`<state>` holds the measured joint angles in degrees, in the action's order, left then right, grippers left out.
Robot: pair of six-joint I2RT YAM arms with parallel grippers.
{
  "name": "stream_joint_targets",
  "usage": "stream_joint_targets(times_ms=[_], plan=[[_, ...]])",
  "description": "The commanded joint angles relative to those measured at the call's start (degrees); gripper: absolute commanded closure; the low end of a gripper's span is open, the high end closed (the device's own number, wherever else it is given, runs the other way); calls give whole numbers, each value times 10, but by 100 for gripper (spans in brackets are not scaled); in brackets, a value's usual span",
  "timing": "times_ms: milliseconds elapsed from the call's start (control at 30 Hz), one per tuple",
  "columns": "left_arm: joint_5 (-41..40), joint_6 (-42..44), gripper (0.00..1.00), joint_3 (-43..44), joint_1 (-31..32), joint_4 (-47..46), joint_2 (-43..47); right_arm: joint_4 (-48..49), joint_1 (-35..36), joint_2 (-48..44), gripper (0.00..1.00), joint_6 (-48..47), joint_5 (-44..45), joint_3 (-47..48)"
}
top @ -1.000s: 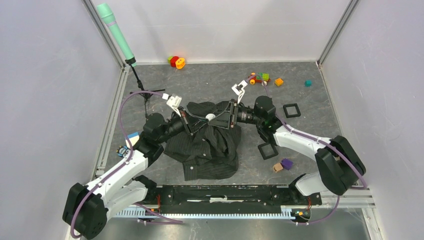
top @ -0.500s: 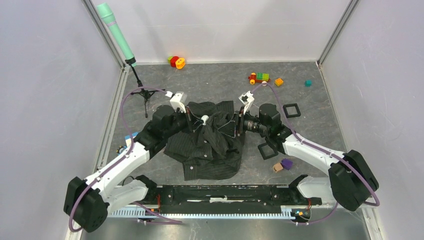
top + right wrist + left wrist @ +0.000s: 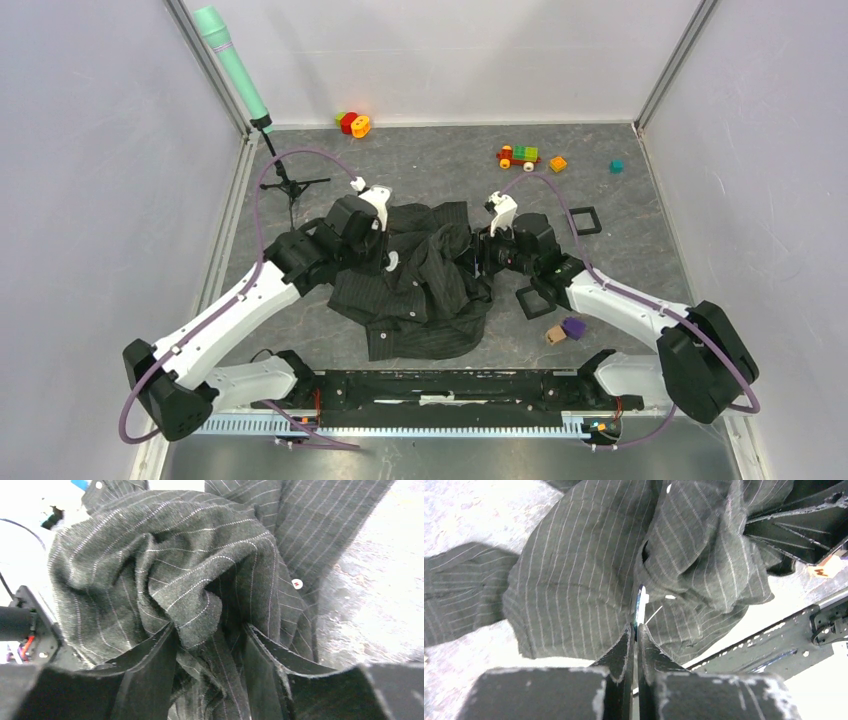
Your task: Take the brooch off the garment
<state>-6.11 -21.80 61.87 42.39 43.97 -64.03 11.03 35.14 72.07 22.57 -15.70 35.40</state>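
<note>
While the table (image 3: 430, 160) carries the garment (image 3: 420, 300) bunched at its middle, the right claw (image 3: 209, 627) is half open around a raised fold of it, and the left claw (image 3: 634, 627) pinches the brooch (image 3: 640, 602), a thin blue-edged piece against the cloth.

L pincer (image 3: 636, 628) shut; R pincer (image 3: 209, 626) half open around garment (image 3: 165, 565).

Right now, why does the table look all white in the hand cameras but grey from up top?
Left wrist view: the table is blown out white, with the fingers dark in front. Right wrist view: the same glare on the right, but the shirt stripes look sharp. Top view: even light, true grey table, soft shadows.
</note>
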Motion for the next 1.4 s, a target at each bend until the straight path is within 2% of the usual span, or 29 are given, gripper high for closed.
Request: stream_joint_targets(times_ms=[0,33,100,267,367,433,633,733,833,900,967,1033,1233,1367], plan=[[12,41,98,36,-27,89,37,-22,0,-29,37,-40,18,-12],[31,46,98,36,-44,88,42,-23,1,-33,29,-44,4,-20],[72,52,98,28,-74,76,53,-27,9,-40,25,-45,-2,-36],[243,33,98,-28,-138,-13,87,-56,64,-16,29,-26,93,-58],[331,14,98,-63,-161,-63,94,-25,85,21,32,10,125,-64],[359,7,98,-81,-176,-77,98,7,98,67,33,26,137,-52],[401,1,98,-134,-207,-115,90,41,109,253,34,55,193,117],[426,-14,98,-162,-215,-151,86,33,99,328,32,44,179,242],[428,-30,98,-179,-216,-176,90,-19,77,357,27,30,139,348],[431,-37,98,-184,-218,-184,92,-48,64,329,21,12,133,359],[434,-47,98,-188,-219,-197,94,-57,53,272,12,-4,149,322],[436,-67,98,-195,-220,-219,99,-64,44,203,8,-16,154,267],[472,-231,98,-265,-220,-421,106,-92,39,9,10,-19,154,135],[480,-334,98,-308,-220,-567,111,-25,39,-108,14,24,114,17]])
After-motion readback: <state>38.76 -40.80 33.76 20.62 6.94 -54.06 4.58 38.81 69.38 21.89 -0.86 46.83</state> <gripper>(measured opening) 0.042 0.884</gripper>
